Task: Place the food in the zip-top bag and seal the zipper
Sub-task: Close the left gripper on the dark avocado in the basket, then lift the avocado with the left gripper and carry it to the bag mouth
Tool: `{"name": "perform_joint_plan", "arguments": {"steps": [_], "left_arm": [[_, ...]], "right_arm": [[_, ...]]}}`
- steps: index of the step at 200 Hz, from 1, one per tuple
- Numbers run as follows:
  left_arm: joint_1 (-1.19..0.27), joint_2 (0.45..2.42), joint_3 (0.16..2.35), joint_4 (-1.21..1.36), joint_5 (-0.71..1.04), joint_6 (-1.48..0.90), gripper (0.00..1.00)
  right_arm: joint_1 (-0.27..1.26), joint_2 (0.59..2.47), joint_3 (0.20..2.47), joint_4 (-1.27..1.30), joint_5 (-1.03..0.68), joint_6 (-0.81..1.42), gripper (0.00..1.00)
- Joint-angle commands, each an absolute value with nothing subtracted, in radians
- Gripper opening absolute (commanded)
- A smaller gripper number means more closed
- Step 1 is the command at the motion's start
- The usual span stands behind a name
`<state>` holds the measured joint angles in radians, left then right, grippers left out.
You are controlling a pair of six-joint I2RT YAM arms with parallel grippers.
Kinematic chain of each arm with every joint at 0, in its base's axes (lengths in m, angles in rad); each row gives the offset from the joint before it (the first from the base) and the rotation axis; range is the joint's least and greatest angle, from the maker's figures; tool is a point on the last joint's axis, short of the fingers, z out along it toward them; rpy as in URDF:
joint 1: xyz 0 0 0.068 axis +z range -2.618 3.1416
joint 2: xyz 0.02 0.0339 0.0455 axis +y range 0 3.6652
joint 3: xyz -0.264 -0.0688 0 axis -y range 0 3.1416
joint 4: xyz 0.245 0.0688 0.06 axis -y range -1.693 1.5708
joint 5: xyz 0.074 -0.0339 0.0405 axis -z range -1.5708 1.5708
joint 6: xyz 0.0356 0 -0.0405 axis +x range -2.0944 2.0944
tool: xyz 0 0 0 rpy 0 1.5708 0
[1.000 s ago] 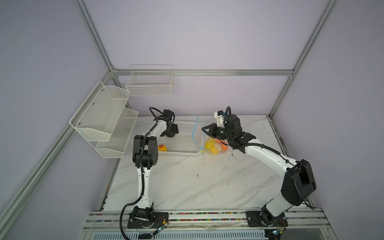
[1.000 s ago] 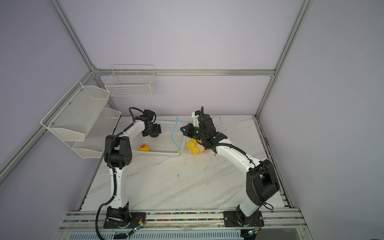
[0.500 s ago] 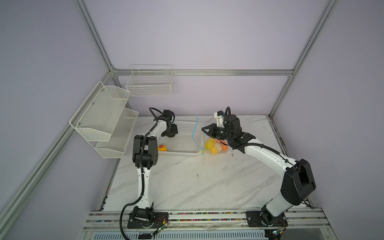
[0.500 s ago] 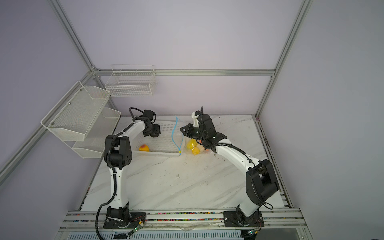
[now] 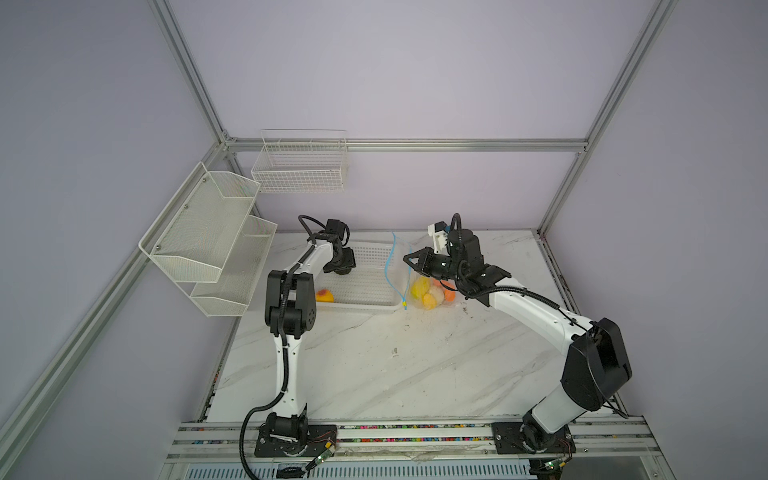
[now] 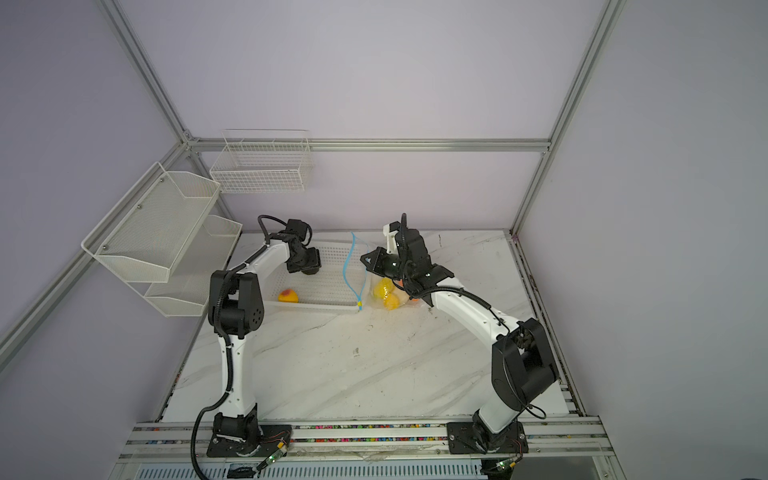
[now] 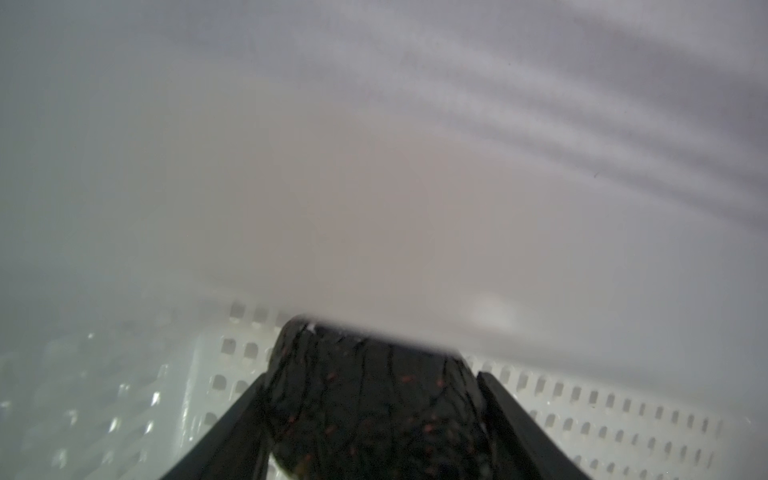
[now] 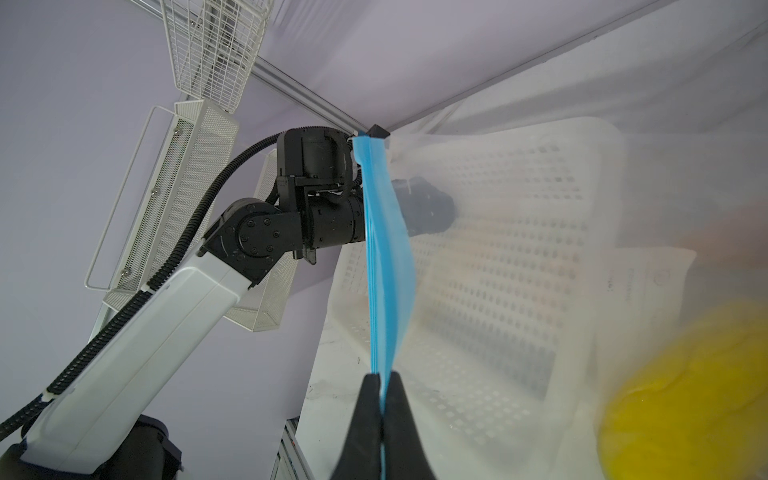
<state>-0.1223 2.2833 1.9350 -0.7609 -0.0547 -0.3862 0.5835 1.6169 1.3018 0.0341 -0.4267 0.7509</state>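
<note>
Black toy fruit [image 7: 374,424] in the far basket [image 5: 374,286]: our left gripper [image 7: 372,376] has just closed round it; our right gripper [image 8: 382,376] pinches the zipper [image 8: 386,249], so bagging comes next.

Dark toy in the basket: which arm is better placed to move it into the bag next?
Left. The left gripper straddles the dark toy inside the basket; the right gripper is shut on the zipper, holding the bag up.

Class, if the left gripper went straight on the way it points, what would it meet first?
The dark toy between the left gripper's fingers; beyond it, probably the white basket's wall.
</note>
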Motion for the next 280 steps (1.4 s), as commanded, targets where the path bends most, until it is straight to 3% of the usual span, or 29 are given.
{"name": "perform_joint_plan", "arguments": {"steps": [1, 185, 280], "left_arm": [[-0.115, 2.184, 1.913, -0.755, -0.028, -0.415, 0.7], [-0.19, 1.85, 1.637, -0.748, 0.052, -0.473, 0.69], [-0.25, 1.689, 1.606, -0.773, 0.105, -0.48, 0.69]], "right_arm": [[0.587, 1.592, 1.285, 0.075, -0.43, 0.758, 0.0], [0.587, 1.607, 1.282, 0.084, -0.434, 0.757, 0.0], [0.587, 1.597, 1.281, 0.081, -0.43, 0.757, 0.0]]}}
